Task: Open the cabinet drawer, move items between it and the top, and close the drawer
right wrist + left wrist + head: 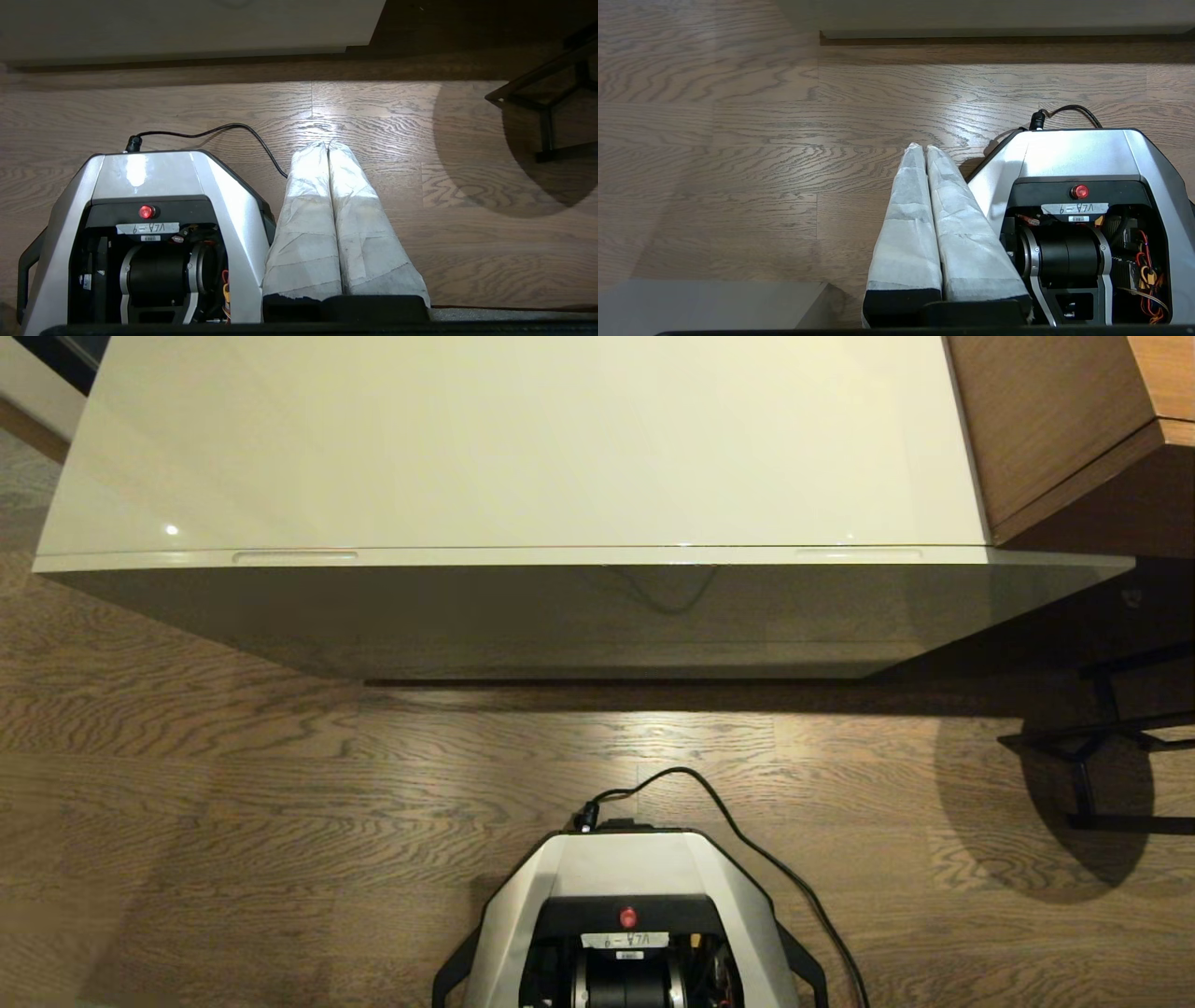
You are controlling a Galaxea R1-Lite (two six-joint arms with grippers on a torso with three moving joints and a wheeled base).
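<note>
- Cabinet (pixel 579 616) stands straight ahead of the robot base (pixel 630 896), its long axis running side to side across the head view, its glossy front facing the base.
- Top of the cabinet (pixel 523 439) is a flat cream-white surface with nothing lying on it in the part that shows.
- Drawer (pixel 579 558) sits pushed in flush with the cabinet front, as wide as the cabinet, its long axis also side to side; two slim oblong slots mark its front edge, a left slot (pixel 295 557) and a right slot (pixel 857 554).
- No slippers or paper roll show anywhere.
- Left end effector (pixel 922 149) hangs over the wooden floor (pixel 233 775) just beside the base on its left, its two cloth-wrapped fingers (pixel 908 224) pressed together with nothing between them, tips pointing toward the cabinet.
- Right end effector (pixel 327 145) hangs just beside the base on its right, fingers (pixel 359 224) likewise pressed together and holding nothing, tips pointing toward the cabinet.
- Black cable (pixel 747 840) runs from the front of the base and trails back along the base's right.
- Brown wooden furniture (pixel 1055 429) stands touching the cabinet's right end; a black metal frame (pixel 1102 747) stands on the floor to the cabinet's right, nearer the robot.
</note>
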